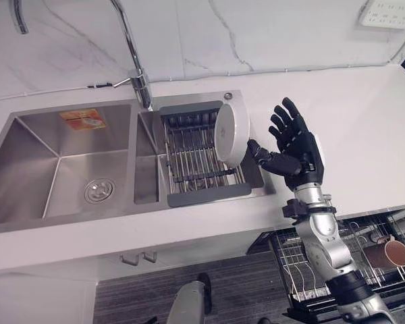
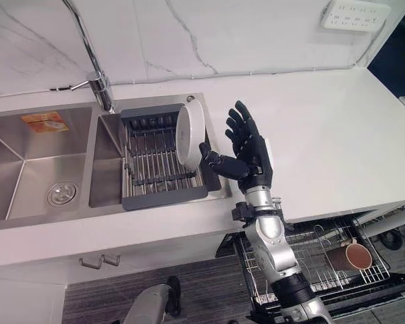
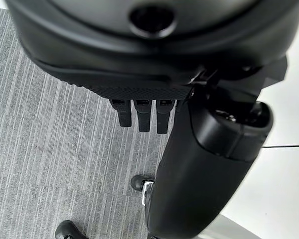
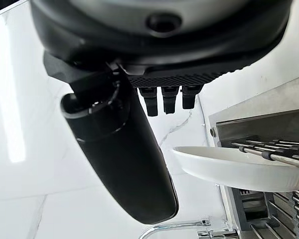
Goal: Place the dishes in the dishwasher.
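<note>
A white plate (image 1: 231, 133) stands on edge at the right side of the grey drying rack (image 1: 196, 162) in the sink's small basin. My right hand (image 1: 298, 150) is raised just right of the plate, fingers straight and spread, thumb reaching toward the plate's rim without gripping it. In the right wrist view the plate (image 4: 239, 169) lies just past the thumb (image 4: 124, 154). The pulled-out dishwasher rack (image 1: 337, 263) below the counter holds a brown cup (image 1: 389, 254). My left hand (image 3: 154, 64) hangs low over the grey floor, fingers relaxed and holding nothing.
A steel double sink (image 1: 61, 162) with a tall faucet (image 1: 138, 74) takes up the left of the white counter (image 1: 364, 128). A wall socket (image 1: 388, 13) is at the back right. The marble wall rises behind.
</note>
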Robot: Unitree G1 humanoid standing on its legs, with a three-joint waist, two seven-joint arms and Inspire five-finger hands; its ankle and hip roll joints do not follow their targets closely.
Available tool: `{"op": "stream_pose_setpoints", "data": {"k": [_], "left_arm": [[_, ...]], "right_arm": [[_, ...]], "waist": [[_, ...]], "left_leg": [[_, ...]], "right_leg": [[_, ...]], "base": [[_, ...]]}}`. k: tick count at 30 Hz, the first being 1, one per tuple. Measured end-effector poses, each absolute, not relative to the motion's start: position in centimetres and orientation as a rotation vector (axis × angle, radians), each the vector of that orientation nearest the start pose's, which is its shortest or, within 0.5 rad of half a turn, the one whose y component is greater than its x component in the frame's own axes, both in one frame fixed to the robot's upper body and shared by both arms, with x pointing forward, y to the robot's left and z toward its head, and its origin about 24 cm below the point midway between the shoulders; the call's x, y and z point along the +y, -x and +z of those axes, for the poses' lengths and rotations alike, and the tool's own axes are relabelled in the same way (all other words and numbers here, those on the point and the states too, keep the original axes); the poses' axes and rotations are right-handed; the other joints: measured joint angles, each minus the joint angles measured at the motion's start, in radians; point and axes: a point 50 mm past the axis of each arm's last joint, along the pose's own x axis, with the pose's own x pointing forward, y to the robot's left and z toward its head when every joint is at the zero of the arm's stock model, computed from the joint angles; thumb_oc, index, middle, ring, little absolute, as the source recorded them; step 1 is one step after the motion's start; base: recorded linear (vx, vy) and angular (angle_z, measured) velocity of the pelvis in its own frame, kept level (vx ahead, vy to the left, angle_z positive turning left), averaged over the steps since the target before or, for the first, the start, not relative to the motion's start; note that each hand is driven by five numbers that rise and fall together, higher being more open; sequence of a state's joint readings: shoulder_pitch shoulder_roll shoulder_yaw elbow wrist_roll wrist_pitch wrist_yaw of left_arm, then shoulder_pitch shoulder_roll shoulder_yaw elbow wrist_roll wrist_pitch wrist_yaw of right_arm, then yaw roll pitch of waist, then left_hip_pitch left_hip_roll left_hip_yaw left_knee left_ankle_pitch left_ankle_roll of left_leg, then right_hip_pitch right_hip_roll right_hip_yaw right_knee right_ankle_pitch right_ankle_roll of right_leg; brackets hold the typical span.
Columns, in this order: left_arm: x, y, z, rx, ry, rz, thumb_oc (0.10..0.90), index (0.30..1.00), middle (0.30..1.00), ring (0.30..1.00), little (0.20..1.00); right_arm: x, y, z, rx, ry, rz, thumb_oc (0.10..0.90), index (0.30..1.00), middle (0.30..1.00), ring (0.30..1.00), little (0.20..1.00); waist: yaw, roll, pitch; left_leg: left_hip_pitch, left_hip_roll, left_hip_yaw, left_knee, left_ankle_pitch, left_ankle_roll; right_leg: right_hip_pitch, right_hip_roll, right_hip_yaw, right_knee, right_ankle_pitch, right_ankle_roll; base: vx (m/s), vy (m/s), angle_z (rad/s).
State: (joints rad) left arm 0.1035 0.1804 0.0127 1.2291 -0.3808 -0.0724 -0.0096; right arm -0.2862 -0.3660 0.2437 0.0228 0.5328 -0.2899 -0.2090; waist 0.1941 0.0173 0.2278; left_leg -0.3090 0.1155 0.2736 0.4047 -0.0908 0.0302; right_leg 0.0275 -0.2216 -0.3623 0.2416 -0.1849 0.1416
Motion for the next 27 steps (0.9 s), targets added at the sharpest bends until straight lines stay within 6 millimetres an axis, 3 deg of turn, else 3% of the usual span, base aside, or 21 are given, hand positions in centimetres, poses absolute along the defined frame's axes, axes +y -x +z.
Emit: {"op": "stream_pose_setpoints", "data": {"k": [19, 27], "left_arm": [[22.4, -4.9, -16.9, 1.207, 0.191, 0.347, 0.800, 0.900, 0.900, 0.900, 0.900], [22.4, -4.8, -16.9, 1.207, 0.194, 0.350, 0.800, 0.900, 0.900, 0.900, 0.900]], "right_arm": [[-14.7, -30.6, 11.5, -0.325, -0.231, 0.062, 0.800, 0.900, 0.900, 0.900, 0.900], [-14.4, -31.0, 11.5, -0.320, -0.270, 0.057, 0.800, 0.900, 0.900, 0.900, 0.900]], "waist": [[0.037, 0.016, 0.004], [0.032, 0.013, 0.014]], "left_leg": [[-0.031, -0.012, -0.031, 0.017, -0.001, -0.002], [-0.036, -0.012, -0.034, 0.017, -0.001, -0.002]], "right_leg": [[0.006, -0.004, -0.038, 0.005, -0.015, -0.001], [0.006, -0.001, -0.044, 0.001, -0.015, -0.001]], "base": [[0.01, 0.009, 0.06], [0.00, 0.000, 0.00]]}}
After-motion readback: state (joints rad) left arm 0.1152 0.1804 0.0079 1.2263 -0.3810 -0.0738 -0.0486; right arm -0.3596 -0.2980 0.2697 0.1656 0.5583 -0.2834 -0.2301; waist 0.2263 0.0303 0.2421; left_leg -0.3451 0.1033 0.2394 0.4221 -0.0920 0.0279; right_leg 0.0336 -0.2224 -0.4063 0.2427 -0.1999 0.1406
